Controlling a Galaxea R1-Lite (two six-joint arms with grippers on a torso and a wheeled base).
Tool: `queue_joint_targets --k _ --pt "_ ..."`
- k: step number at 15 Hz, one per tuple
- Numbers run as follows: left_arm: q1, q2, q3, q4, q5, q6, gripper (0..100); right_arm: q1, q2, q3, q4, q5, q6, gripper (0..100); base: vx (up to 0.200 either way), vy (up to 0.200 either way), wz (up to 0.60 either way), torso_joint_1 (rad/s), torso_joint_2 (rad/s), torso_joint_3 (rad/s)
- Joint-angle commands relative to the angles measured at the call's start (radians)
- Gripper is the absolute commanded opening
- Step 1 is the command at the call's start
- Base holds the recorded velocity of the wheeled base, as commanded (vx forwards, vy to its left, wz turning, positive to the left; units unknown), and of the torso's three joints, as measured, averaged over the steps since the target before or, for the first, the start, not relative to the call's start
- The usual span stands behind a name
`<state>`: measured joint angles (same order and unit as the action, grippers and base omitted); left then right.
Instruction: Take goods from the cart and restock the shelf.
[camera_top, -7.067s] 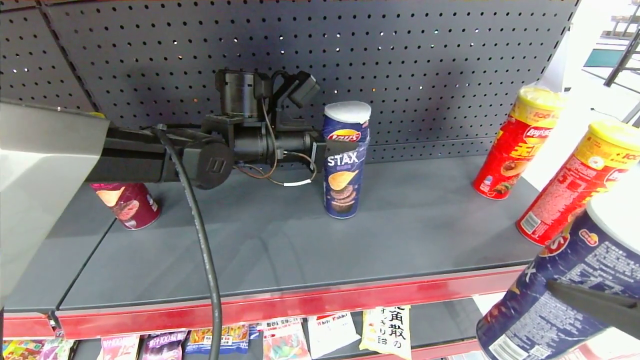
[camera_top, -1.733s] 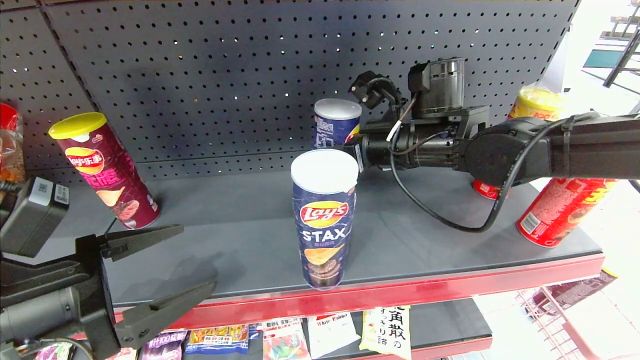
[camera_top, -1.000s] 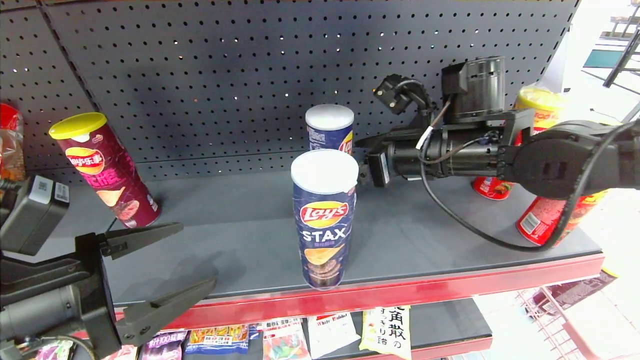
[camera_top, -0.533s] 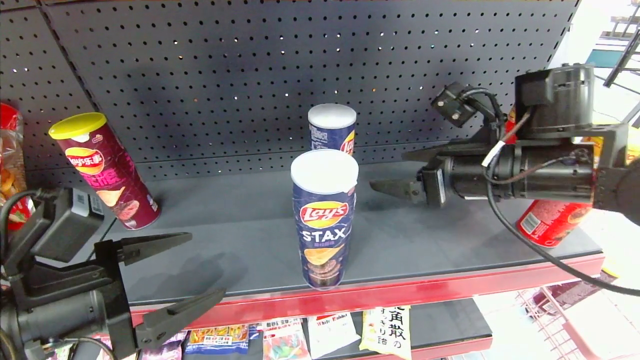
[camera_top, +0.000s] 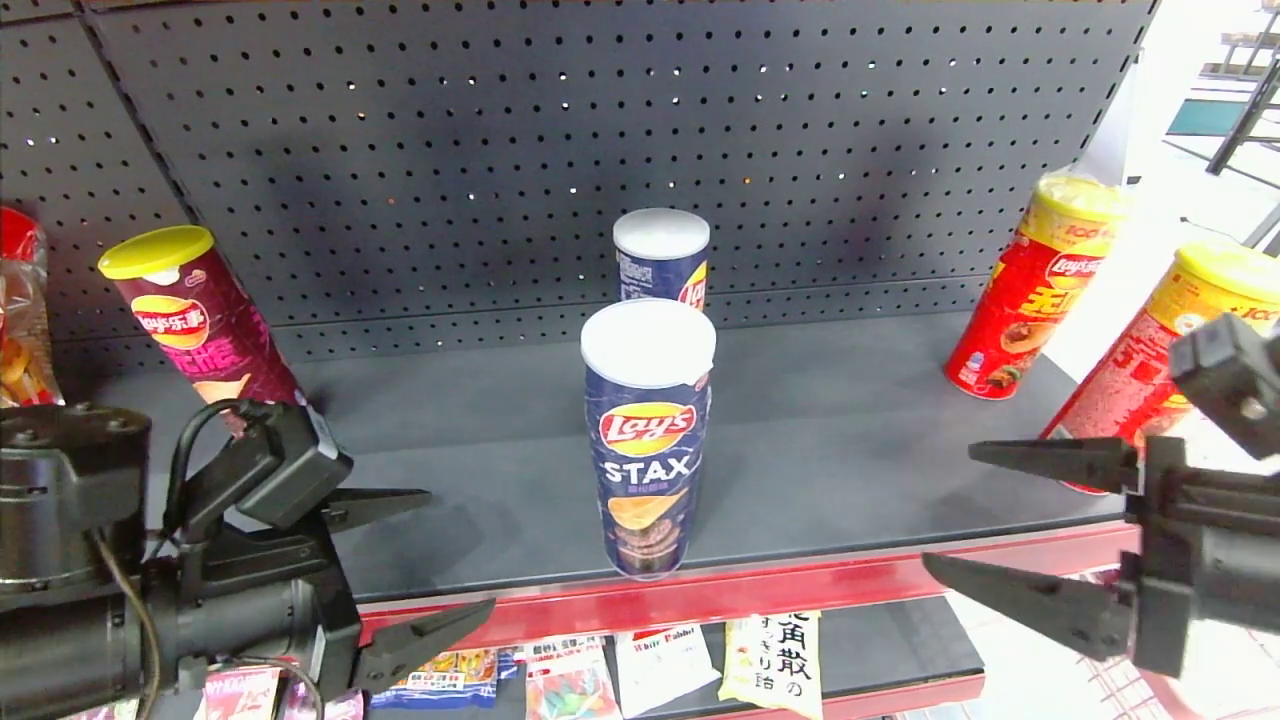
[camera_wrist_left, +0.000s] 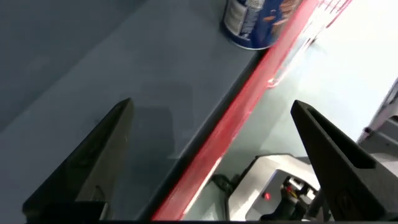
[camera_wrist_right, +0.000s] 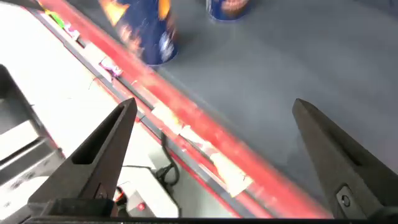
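Two blue chip cans with white lids stand upright mid-shelf, the front can (camera_top: 648, 440) near the red shelf edge (camera_top: 800, 585) and the back can (camera_top: 661, 255) by the pegboard. My left gripper (camera_top: 455, 550) hangs open and empty at the lower left, in front of the shelf edge. At the lower right my right gripper (camera_top: 950, 510) is open and empty too, clear of both cans. In the left wrist view the left gripper (camera_wrist_left: 211, 106) spans the shelf edge (camera_wrist_left: 249, 118), with a blue can base (camera_wrist_left: 252, 22) beyond. The right gripper (camera_wrist_right: 214, 102) shows both blue cans (camera_wrist_right: 146, 31) ahead.
A maroon can (camera_top: 195, 320) leans at the shelf's left, with a snack bag (camera_top: 20, 320) beside it. Two red cans with yellow lids (camera_top: 1040, 285) (camera_top: 1150, 370) stand at the right. Snack packets (camera_top: 570, 680) hang on the lower shelf. Bare grey shelf (camera_top: 850, 450) lies between the cans.
My right gripper opened off the back blue can and drew back to the right, out past the shelf's front. The left gripper shifted right and stayed open.
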<state>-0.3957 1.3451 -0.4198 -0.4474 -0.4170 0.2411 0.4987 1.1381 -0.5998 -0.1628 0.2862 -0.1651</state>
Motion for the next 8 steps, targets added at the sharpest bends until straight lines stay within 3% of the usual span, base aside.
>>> queue_joint_targets --k 1,5,8 --pt "-0.025 0.081 -0.028 0.000 0.011 0.000 100 -0.039 -0.205 0.107 0.003 -0.005 0.039 100 0.000 0.000 0.00 0.000 0.00 0.000" --pt "-0.052 0.197 -0.120 0.000 0.012 0.000 100 -0.190 -0.262 0.114 0.003 -0.025 0.062 100 0.000 0.000 0.00 0.000 0.00 0.000" --pt "-0.054 0.255 -0.178 -0.002 0.014 0.001 100 -0.216 -0.261 0.109 0.003 -0.025 0.081 100 0.000 0.000 0.00 0.000 0.00 0.000"
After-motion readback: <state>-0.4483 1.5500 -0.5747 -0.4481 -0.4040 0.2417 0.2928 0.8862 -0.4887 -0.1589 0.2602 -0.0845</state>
